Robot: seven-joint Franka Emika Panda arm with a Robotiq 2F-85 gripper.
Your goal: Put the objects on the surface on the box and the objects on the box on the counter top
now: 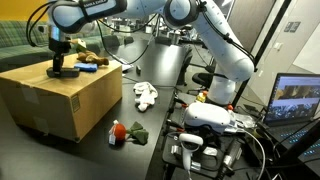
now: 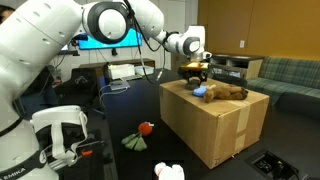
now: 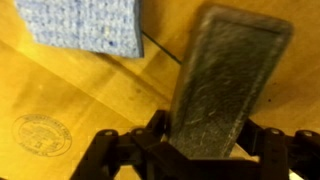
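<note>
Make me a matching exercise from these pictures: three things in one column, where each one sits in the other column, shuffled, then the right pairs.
Things:
1. dark grey block
2. brown plush toy
3. white object

Places:
A. on the dark counter top
B. lying on the box, clear of the gripper
C. on the box, between the gripper's fingers

Pairs: 1-C, 2-B, 3-A
</note>
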